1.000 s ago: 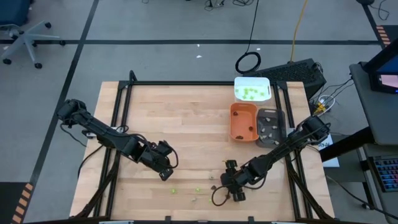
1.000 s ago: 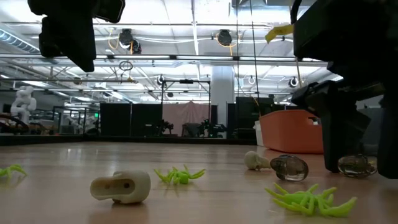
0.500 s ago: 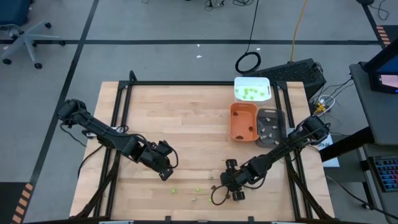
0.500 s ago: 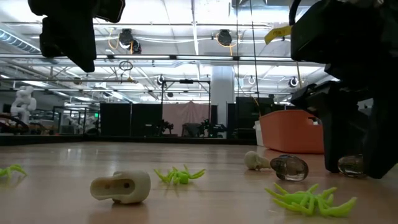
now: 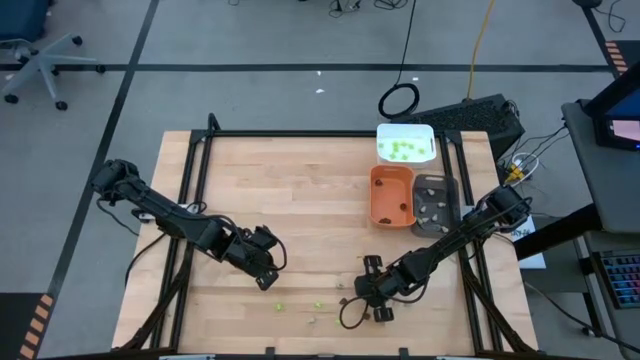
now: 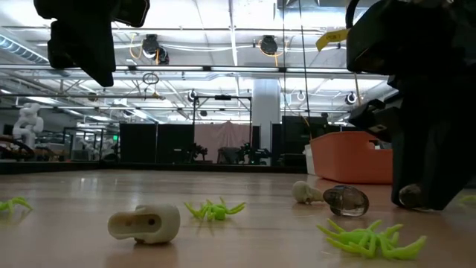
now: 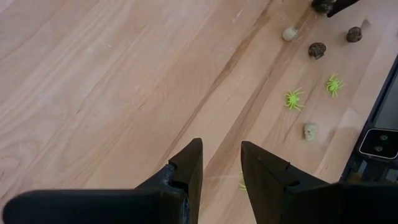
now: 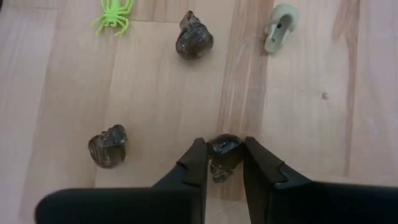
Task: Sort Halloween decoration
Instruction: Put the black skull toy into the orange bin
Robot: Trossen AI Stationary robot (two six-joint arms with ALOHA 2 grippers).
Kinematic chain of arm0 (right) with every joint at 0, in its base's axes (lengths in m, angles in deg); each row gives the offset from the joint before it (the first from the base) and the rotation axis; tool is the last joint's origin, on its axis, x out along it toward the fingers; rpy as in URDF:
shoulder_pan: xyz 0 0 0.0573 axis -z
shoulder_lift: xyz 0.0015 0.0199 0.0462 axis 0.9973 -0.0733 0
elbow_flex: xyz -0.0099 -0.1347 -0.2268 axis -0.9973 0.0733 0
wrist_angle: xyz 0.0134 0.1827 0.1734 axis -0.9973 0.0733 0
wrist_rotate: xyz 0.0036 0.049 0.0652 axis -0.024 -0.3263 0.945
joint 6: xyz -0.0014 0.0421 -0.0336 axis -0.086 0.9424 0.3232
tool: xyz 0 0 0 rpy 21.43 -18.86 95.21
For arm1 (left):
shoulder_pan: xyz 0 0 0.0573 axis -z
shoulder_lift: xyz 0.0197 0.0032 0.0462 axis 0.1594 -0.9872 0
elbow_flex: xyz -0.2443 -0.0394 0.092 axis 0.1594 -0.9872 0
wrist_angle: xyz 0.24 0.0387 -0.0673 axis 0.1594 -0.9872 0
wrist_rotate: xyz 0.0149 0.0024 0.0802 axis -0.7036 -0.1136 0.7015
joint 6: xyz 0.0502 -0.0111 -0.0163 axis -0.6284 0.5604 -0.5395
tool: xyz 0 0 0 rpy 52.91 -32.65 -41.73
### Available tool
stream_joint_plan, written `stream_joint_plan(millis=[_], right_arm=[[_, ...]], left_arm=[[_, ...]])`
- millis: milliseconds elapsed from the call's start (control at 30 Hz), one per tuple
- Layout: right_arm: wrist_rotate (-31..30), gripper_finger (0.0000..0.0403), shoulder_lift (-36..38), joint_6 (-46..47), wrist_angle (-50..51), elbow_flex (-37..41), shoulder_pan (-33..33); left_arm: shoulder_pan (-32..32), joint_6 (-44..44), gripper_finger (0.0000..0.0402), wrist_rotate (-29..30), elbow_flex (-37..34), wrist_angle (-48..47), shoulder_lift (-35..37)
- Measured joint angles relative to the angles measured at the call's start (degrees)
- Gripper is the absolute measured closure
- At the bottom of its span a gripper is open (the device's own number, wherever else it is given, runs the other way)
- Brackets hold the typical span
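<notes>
A: The right gripper [image 8: 219, 163] sits low at the table's near edge, its fingers pinched around a dark brown skull piece [image 8: 222, 149] resting on the wood.

B: And the left gripper [image 7: 222, 163]?

A: It hovers above bare boards left of centre, fingers a narrow gap apart, holding nothing.

B: How far along is the sorting?

A: Partly done, by the look of it. The white tray [image 5: 405, 131] at the far right holds lime-green pieces, the grey tray [image 5: 435, 183] holds pale ones, and the orange tray [image 5: 391, 174] shows a dark piece or two.

B: What remains?

A: A scatter near the front edge: two more brown skulls [image 8: 194, 36], a pale beige skull [image 8: 280, 25], another pale piece [image 6: 145, 222] and several lime-green spiders [image 6: 368, 238]. The pinched skull looks bound for the orange tray, well apart from it.
</notes>
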Motion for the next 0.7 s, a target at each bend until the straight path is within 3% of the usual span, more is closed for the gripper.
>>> stream_joint_plan(millis=[267, 700], right_arm=[[0.6, 0.036, 7.9, 2.6, -1.5, 0.2, 0.3], [-1.6, 0.0361, 28.3, 3.9, -6.8, 0.1, 5.6]], left_arm=[[0.0, 0.0, 0.0292, 0.0, 0.0, 0.0, 0.0], [0.0, 1.1, 0.0292, -0.1, 0.0, 0.3, 0.0]])
